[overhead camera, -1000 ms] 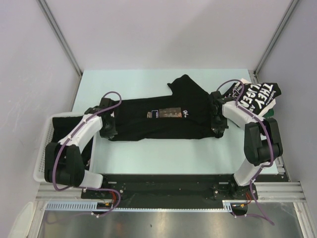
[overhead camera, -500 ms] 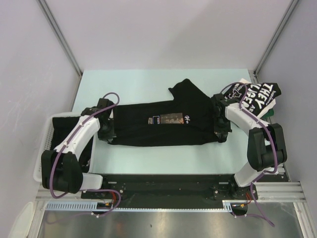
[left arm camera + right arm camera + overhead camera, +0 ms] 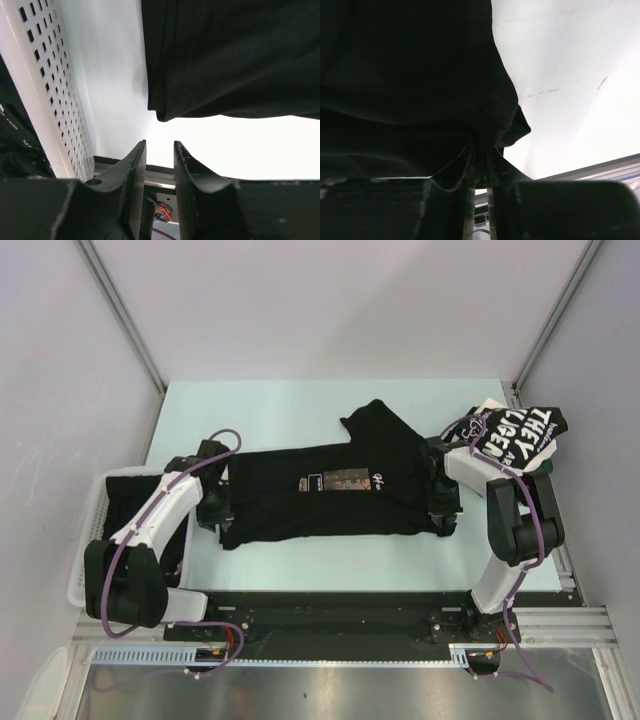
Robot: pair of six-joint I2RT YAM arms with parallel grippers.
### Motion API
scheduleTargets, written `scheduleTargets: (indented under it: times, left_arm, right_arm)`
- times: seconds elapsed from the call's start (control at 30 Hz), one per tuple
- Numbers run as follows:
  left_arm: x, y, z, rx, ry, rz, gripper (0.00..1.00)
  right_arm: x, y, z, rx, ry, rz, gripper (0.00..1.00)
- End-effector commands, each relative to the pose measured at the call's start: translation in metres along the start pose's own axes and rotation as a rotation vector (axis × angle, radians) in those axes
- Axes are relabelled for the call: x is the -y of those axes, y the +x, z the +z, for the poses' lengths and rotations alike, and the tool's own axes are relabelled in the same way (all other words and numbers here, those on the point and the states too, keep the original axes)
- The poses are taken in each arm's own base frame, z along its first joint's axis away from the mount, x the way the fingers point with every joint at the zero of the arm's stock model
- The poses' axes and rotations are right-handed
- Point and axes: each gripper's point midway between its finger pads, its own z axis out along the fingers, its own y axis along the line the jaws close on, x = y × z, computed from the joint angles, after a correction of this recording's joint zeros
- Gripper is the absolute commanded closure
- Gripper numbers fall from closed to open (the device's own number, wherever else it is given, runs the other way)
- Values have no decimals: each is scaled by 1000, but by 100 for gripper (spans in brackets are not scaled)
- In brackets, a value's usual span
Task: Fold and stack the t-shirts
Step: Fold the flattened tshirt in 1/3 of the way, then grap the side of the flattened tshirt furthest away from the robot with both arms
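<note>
A black t-shirt [image 3: 330, 490] with a small orange-white chest print lies spread across the middle of the pale table, one sleeve pointing to the far side. My left gripper [image 3: 212, 512] stands open at its near left corner. In the left wrist view the left gripper [image 3: 160, 145] is empty, with the shirt's corner [image 3: 161, 114] just beyond the tips. My right gripper [image 3: 443, 515] is at the shirt's near right corner. The right wrist view shows the right gripper [image 3: 480, 150] pinching a fold of black cloth [image 3: 410, 75]. A second t-shirt [image 3: 520, 435] with white block lettering lies folded at the far right.
A white mesh basket [image 3: 85, 550] stands off the table's left edge with dark clothing inside; its perforated wall [image 3: 50, 100] is close beside my left gripper. A metal rail [image 3: 340, 625] runs along the near edge. Grey walls enclose the table.
My left gripper has opened and let go of the shirt's left corner. The right gripper moved slightly nearer with its corner, and the shirt's near edge now lies closer to the front.
</note>
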Motion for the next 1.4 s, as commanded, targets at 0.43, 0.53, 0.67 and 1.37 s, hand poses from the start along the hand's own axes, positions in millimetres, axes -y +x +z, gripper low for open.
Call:
scheduleTargets:
  times: [0.43, 0.53, 0.67, 1.37]
  left_arm:
    - [10, -80, -62, 307, 63, -38, 64]
    - [15, -90, -82, 392, 121, -48, 57]
    - [31, -94, -105, 455, 237, -38, 42]
    - [40, -98, -246, 1064, 603, -134, 1]
  right_arm:
    - [6, -104, -106, 398, 27, 33, 31]
    - [-5, -151, -158, 574, 22, 19, 20]
    - [-31, -219, -196, 770, 26, -34, 0]
    - [-112, -360, -131, 892, -253, -61, 0]
